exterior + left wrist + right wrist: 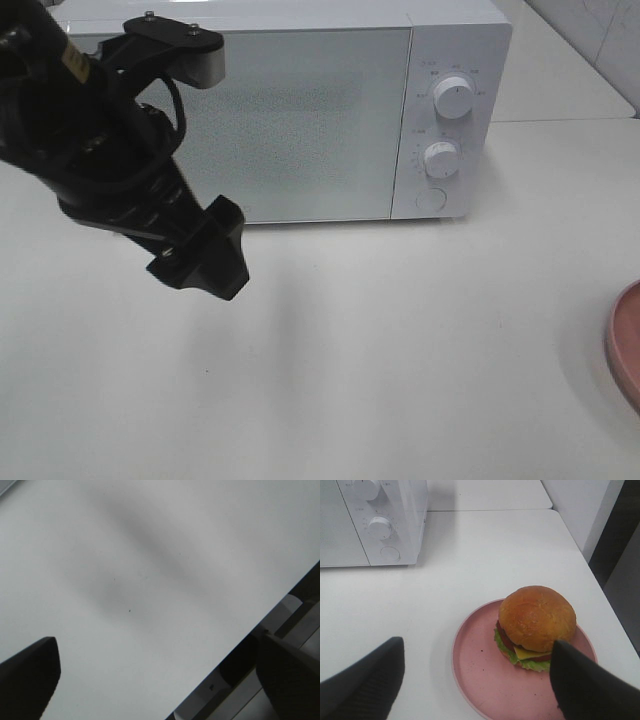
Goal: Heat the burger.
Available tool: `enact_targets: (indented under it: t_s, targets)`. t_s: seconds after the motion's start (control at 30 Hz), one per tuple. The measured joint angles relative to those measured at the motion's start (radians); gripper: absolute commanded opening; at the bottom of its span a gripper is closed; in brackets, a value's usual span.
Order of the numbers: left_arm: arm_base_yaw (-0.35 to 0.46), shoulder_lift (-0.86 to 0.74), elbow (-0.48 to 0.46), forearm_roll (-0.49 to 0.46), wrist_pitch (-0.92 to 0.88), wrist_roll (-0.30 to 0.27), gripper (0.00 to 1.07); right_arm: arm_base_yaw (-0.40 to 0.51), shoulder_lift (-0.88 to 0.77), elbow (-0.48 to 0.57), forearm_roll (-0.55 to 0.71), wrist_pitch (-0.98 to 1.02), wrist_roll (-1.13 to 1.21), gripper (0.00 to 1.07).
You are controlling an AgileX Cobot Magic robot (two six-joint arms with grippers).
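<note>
The burger (537, 617), with a golden-brown bun, lettuce, cheese and tomato, sits on a pink plate (475, 675) and shows only in the right wrist view. My right gripper (477, 687) hovers open above the plate, its dark fingers (365, 680) spread on either side, and the burger sits close to one of them. The white microwave (300, 120) stands at the back of the table with its door closed. In front of the microwave's left part, my left gripper (205, 265) hangs over bare table, open and empty, fingertips (30, 675) wide apart.
Two knobs (455, 98) and a round button (431, 199) are on the microwave's right panel. Only the pink plate's rim (625, 345) shows at the right edge of the high view. The table edge (240, 640) runs close to the left gripper.
</note>
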Motion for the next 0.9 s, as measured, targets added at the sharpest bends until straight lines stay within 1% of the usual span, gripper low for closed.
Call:
enact_targets:
  t_s: [0.07, 0.1, 0.13, 0.2, 0.23, 0.27, 0.3, 0.33, 0.37, 0.4, 0.43, 0.47, 0.5, 0.53, 0.57, 0.6, 0.63, 0.67, 0.7, 0.73, 0.77, 0.8, 0.83, 0.9]
  targets:
    - [0.001, -0.021, 0.000, 0.042, 0.048, -0.040, 1.02, 0.000, 0.000, 0.000, 0.000, 0.000, 0.000, 0.76]
    - [0.001, -0.021, 0.000, 0.042, 0.048, -0.040, 1.02, 0.000, 0.000, 0.000, 0.000, 0.000, 0.000, 0.76]
    - [0.015, -0.027, 0.000, 0.062, 0.080, -0.066, 1.02, 0.000, 0.000, 0.000, 0.000, 0.000, 0.000, 0.76]
    - [0.027, -0.030, 0.000, 0.065, 0.091, -0.073, 1.02, 0.000, 0.000, 0.000, 0.000, 0.000, 0.000, 0.76]
    - [0.072, -0.035, 0.000, 0.063, 0.120, -0.078, 1.02, 0.000, 0.000, 0.000, 0.000, 0.000, 0.000, 0.76]
    - [0.094, -0.037, 0.000, 0.062, 0.132, -0.078, 1.02, 0.000, 0.000, 0.000, 0.000, 0.000, 0.000, 0.76]
    - [0.094, -0.037, 0.000, 0.062, 0.132, -0.078, 1.02, 0.000, 0.000, 0.000, 0.000, 0.000, 0.000, 0.76]
    - [0.159, -0.048, 0.000, 0.051, 0.157, -0.073, 1.02, 0.000, 0.000, 0.000, 0.000, 0.000, 0.000, 0.76]
    - [0.159, -0.048, 0.000, 0.051, 0.157, -0.073, 1.02, 0.000, 0.000, 0.000, 0.000, 0.000, 0.000, 0.76]
    - [0.232, -0.063, 0.000, 0.034, 0.183, -0.060, 1.02, 0.000, 0.000, 0.000, 0.000, 0.000, 0.000, 0.76]
    - [0.262, -0.073, 0.000, 0.024, 0.196, -0.055, 1.02, 0.000, 0.000, 0.000, 0.000, 0.000, 0.000, 0.76]
    - [0.262, -0.073, 0.000, 0.024, 0.196, -0.055, 1.02, 0.000, 0.000, 0.000, 0.000, 0.000, 0.000, 0.76]
    - [0.333, -0.093, 0.000, 0.005, 0.216, -0.047, 1.02, 0.000, 0.000, 0.000, 0.000, 0.000, 0.000, 0.76]
    - [0.371, -0.103, 0.000, -0.003, 0.229, -0.045, 1.02, 0.000, 0.000, 0.000, 0.000, 0.000, 0.000, 0.76]
    - [0.371, -0.103, 0.000, -0.003, 0.229, -0.045, 1.02, 0.000, 0.000, 0.000, 0.000, 0.000, 0.000, 0.76]
    - [0.443, -0.124, 0.000, -0.014, 0.253, -0.044, 1.02, 0.000, 0.000, 0.000, 0.000, 0.000, 0.000, 0.76]
    - [0.443, -0.124, 0.000, -0.014, 0.253, -0.044, 1.02, 0.000, 0.000, 0.000, 0.000, 0.000, 0.000, 0.76]
    - [0.496, -0.153, 0.000, -0.021, 0.276, -0.044, 1.02, 0.000, 0.000, 0.000, 0.000, 0.000, 0.000, 0.76]
    - [0.521, -0.170, 0.000, -0.022, 0.281, -0.044, 1.02, 0.000, 0.000, 0.000, 0.000, 0.000, 0.000, 0.76]
    - [0.521, -0.170, 0.000, -0.022, 0.281, -0.044, 1.02, 0.000, 0.000, 0.000, 0.000, 0.000, 0.000, 0.76]
    - [0.560, -0.202, 0.000, -0.026, 0.283, -0.046, 1.02, 0.000, 0.000, 0.000, 0.000, 0.000, 0.000, 0.76]
    - [0.578, -0.221, 0.000, -0.029, 0.284, -0.049, 1.02, 0.000, 0.000, 0.000, 0.000, 0.000, 0.000, 0.76]
    - [0.578, -0.221, 0.000, -0.029, 0.284, -0.049, 1.02, 0.000, 0.000, 0.000, 0.000, 0.000, 0.000, 0.76]
    - [0.627, -0.292, 0.001, -0.031, 0.289, -0.059, 1.02, 0.000, 0.000, 0.000, 0.000, 0.000, 0.000, 0.76]
